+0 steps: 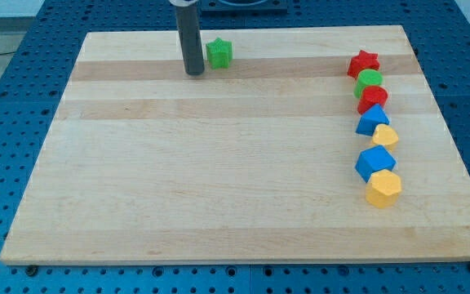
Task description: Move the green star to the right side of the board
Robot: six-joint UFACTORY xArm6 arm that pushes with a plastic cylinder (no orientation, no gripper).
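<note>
Blue perforated bench surrounds a pale wooden board [219,163]. Near the view's top, left of centre, sits the small green star-shaped block [219,53]. My tip [195,73], the lower end of a straight dark rod, stands just beside it on the view's left, contact uncertain. No pincer is fitted, so there is nothing to open or close. That placement suits a push toward the view's right, in my judgement. Rod upright, descending from the top edge. Seven other blocks form a column [374,126] at the view's right.
</note>
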